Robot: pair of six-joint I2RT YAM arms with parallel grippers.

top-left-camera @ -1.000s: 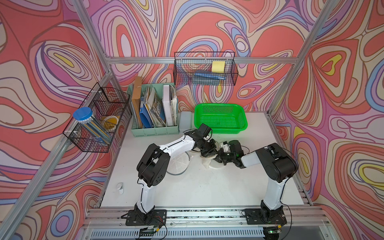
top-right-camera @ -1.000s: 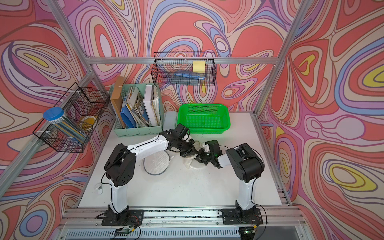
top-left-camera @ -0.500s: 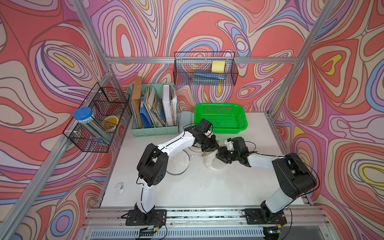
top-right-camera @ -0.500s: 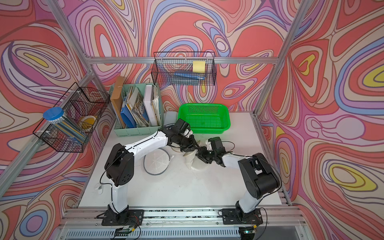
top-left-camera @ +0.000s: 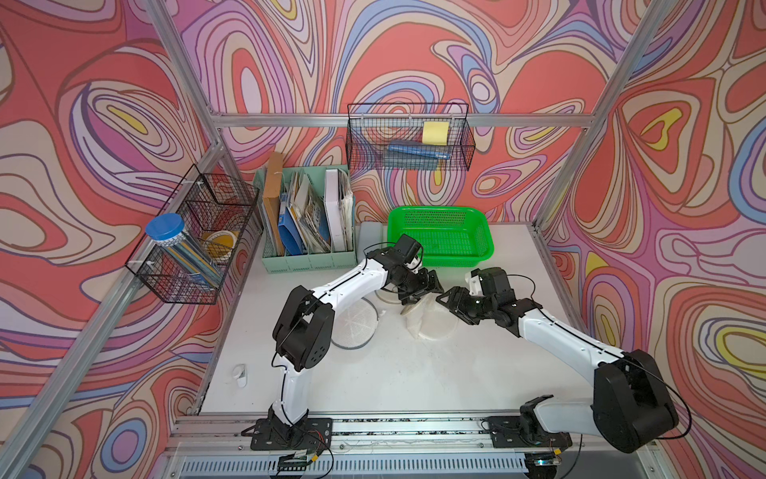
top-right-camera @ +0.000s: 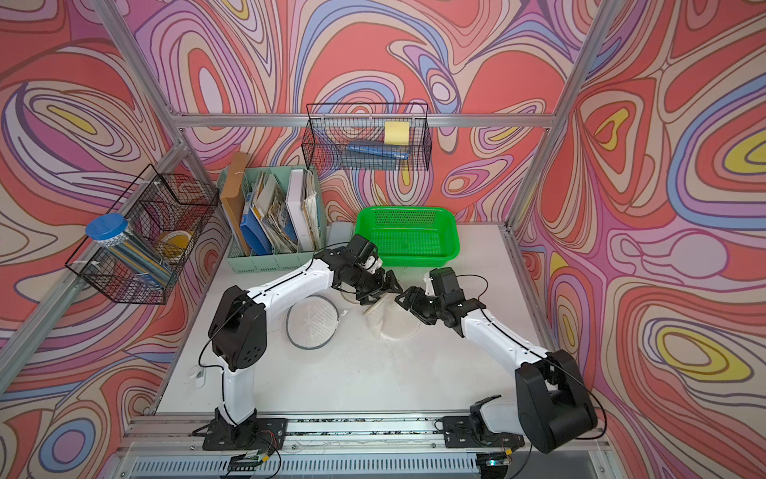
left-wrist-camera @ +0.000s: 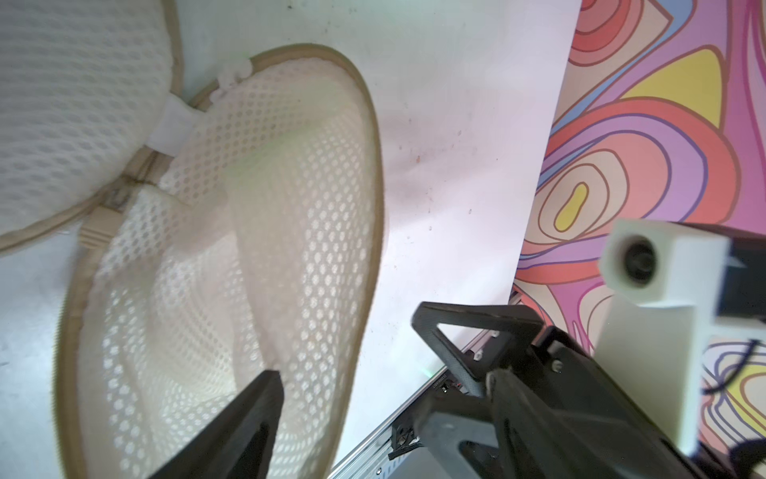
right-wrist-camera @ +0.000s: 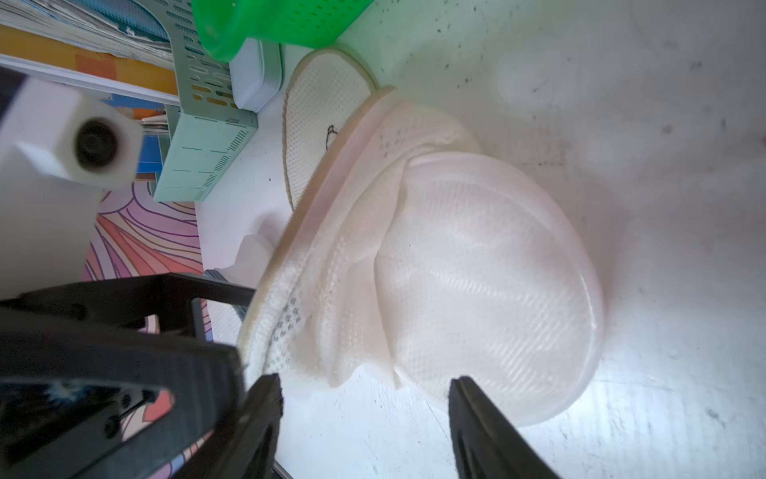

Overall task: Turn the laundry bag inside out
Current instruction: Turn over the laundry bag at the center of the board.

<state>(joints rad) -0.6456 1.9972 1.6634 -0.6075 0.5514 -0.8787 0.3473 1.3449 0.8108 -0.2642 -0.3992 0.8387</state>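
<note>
Two robot arms hover over a cream mesh laundry bag [top-left-camera: 433, 325] that lies mid-surface [top-left-camera: 414, 381], nearer the far edge.
The left gripper [top-left-camera: 420, 295] and right gripper [top-left-camera: 451, 309] hang just above the bag, jaws spread and empty. A second ago both were pinched shut at the mesh. The bag is crumpled with its rim tilted up. It appears only partly turned, so more pulling probably remains.

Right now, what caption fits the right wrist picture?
Open right gripper hovering by the crumpled mesh bag on the table.
</note>
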